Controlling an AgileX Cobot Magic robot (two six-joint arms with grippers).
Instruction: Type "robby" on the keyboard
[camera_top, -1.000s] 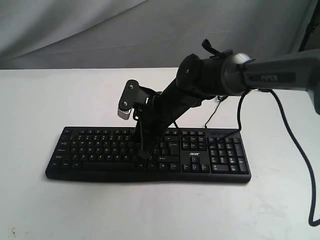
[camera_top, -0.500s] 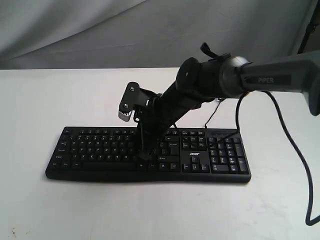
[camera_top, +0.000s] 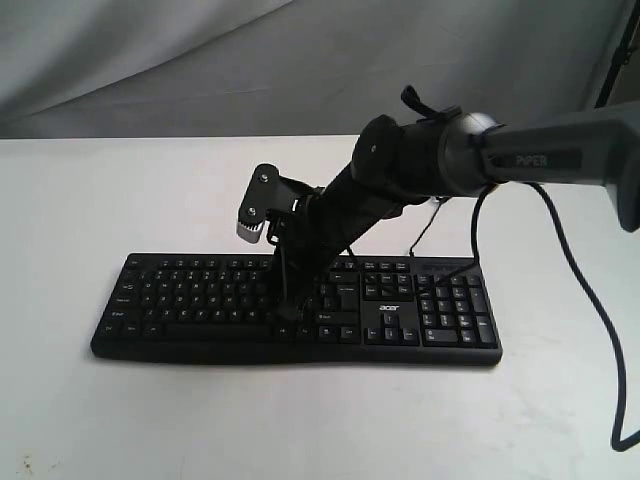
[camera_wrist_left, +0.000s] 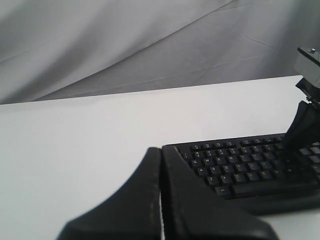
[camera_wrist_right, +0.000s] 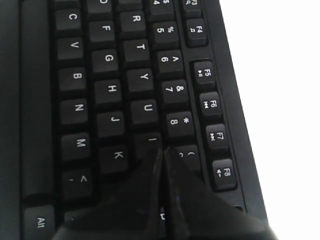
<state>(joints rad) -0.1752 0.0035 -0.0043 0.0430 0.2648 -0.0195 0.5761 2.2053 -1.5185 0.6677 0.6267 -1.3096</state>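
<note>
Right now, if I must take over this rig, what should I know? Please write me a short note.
Left gripper: shut, holding nothing, over the white table off one end of the keyboard.
Right gripper: shut, holding nothing, pointing down with its tips at the keys just beside the I key. The key under the tips is hidden, probably O.
Done: cannot tell, as no screen is in view.
Left: likely the rest of "robby" from this key on. Check first what is already typed.
</note>
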